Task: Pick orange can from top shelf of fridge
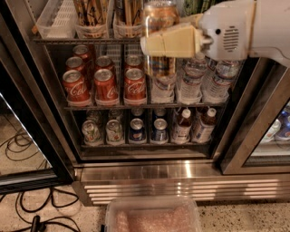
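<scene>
My gripper is shut on an orange can, cream fingers clamped across its middle. The can is upright and held out in front of the fridge, level with the top shelf. My white arm reaches in from the right. More tall orange-tan cans stand in the translucent bins on that shelf. The held can hides part of the shelf and the bottles behind it.
Red cola cans and water bottles fill the middle rack. Small cans and bottles stand on the lower rack. Green-patterned cans are at top right. A plastic tub and cables lie on the floor.
</scene>
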Robot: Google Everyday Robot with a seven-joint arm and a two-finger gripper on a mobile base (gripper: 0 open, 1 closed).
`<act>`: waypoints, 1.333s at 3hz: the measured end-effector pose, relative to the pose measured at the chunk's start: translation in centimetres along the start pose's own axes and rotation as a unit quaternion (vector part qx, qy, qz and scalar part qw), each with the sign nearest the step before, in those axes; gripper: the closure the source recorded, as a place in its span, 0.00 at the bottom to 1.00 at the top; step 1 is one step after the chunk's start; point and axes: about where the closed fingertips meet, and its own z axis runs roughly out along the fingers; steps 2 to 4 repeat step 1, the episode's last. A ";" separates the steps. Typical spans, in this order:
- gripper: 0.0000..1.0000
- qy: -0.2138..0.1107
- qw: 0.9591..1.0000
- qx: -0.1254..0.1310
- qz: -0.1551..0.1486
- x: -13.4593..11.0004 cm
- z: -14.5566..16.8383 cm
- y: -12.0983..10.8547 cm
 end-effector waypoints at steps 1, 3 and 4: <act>1.00 0.015 0.999 -0.037 -0.004 0.5 -0.1 2.2; 1.00 0.015 0.999 -0.037 -0.004 0.5 -0.1 2.2; 1.00 0.015 0.999 -0.037 -0.004 0.5 -0.1 2.2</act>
